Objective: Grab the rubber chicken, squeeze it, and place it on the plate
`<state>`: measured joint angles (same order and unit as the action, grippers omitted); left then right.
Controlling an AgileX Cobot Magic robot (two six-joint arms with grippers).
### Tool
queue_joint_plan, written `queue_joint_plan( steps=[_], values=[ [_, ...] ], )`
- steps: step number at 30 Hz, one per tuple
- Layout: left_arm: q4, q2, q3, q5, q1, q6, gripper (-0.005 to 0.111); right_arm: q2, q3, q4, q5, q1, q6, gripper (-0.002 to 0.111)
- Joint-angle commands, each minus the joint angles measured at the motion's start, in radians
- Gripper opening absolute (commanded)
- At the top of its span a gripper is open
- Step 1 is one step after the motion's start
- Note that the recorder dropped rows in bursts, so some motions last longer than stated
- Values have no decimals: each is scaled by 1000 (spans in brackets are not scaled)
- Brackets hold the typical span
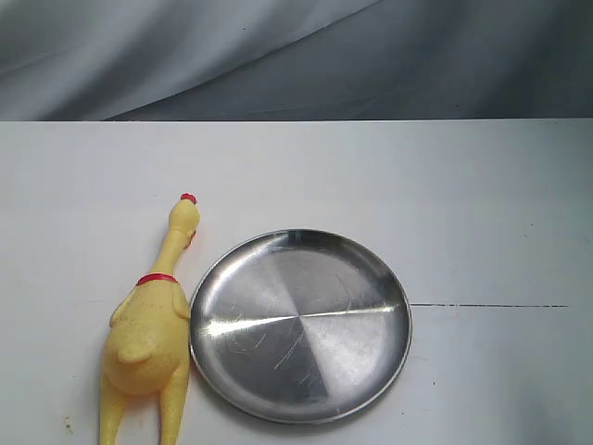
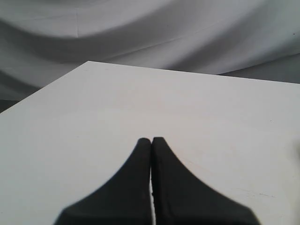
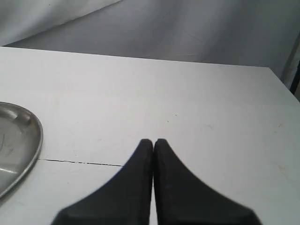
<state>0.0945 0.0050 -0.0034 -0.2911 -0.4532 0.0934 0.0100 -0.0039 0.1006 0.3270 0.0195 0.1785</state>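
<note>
The yellow rubber chicken (image 1: pixel 148 324) lies on the white table at the front left of the exterior view, red comb pointing away, body touching the plate's left rim. The shiny silver plate (image 1: pixel 300 324) sits just right of it with nothing on it; its rim (image 3: pixel 18 150) also shows in the right wrist view. Neither arm appears in the exterior view. My left gripper (image 2: pixel 151 140) is shut with nothing in it, over bare table. My right gripper (image 3: pixel 153 141) is shut too, holding nothing, off to the side of the plate.
A thin dark seam (image 1: pixel 486 306) runs across the white table (image 1: pixel 463 213) right of the plate. Grey draped cloth (image 1: pixel 278 56) hangs behind the table's far edge. The table's right edge (image 3: pixel 281 84) shows in the right wrist view.
</note>
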Motion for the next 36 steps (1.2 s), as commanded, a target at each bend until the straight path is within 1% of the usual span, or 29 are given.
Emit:
queue_joint_plan(
  steps=[1, 11, 13, 20, 27, 30, 32, 34, 36],
  values=[
    [0, -5, 3, 13, -1, -5, 0, -5, 4, -4, -1, 1, -3, 0],
    [0, -5, 3, 13, -1, -5, 0, -5, 4, -4, -2, 1, -3, 0],
    [0, -5, 3, 13, -1, -5, 0, -5, 4, -4, -26, 1, -3, 0],
    [0, -5, 3, 13, -1, -5, 0, -5, 4, 0, -387, 1, -6, 0],
    [0, -5, 3, 13, -1, -5, 0, -5, 4, 0, -561, 1, -6, 0],
    [0, -5, 3, 13, -1, -5, 0, -5, 4, 5, -731, 1, -20, 0],
    [0, -5, 3, 13, -1, -5, 0, -5, 4, 21, -836, 1, -78, 0],
    [0, -5, 3, 13, -1, -5, 0, -5, -22, 49, -827, 1, -84, 0],
    [0, -5, 3, 13, -1, -5, 0, -5, -83, 49, -762, 1, -84, 0]
  ],
)
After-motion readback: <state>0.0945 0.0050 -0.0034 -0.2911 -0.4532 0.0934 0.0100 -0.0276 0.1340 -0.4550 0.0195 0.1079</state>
